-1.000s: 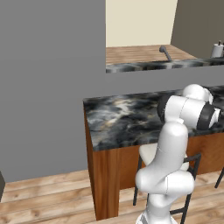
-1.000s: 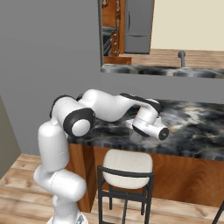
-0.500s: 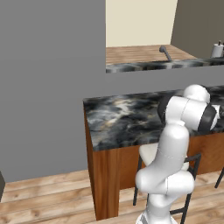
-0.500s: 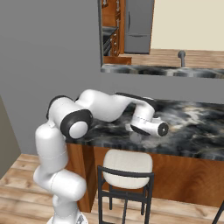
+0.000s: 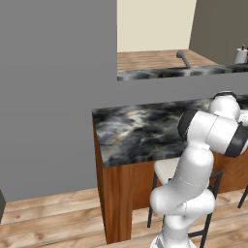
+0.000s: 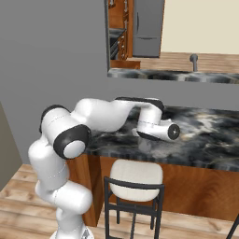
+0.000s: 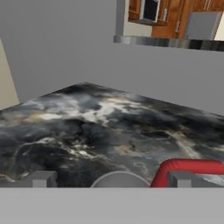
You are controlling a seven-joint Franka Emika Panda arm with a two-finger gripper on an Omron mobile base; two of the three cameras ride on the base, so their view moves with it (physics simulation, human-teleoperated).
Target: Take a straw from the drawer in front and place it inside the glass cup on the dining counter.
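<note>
Low over the marbled dining counter (image 7: 87, 122), my gripper (image 7: 113, 179) stands open, its fingertips (image 7: 41, 178) far apart with nothing clamped between them. Between the tips shows the rounded greyish rim of the glass cup (image 7: 120, 178). The red straw (image 7: 188, 166) bends up from the cup's right side and runs off to the right, just above the right fingertip; I cannot tell whether its end is inside the cup. From the base, my arm's wrist (image 6: 161, 130) hangs over the same dining counter (image 6: 210, 140) (image 5: 135, 135). The drawer is out of view.
A black-framed stool (image 6: 135, 179) (image 5: 167, 169) stands under the counter's front edge beside my base. A grey wall (image 5: 58, 97) rises behind the counter, with an opening onto a second marbled worktop and a faucet (image 6: 193, 59).
The wrist has lifted very slightly above the counter. The jaws have stayed wide apart.
</note>
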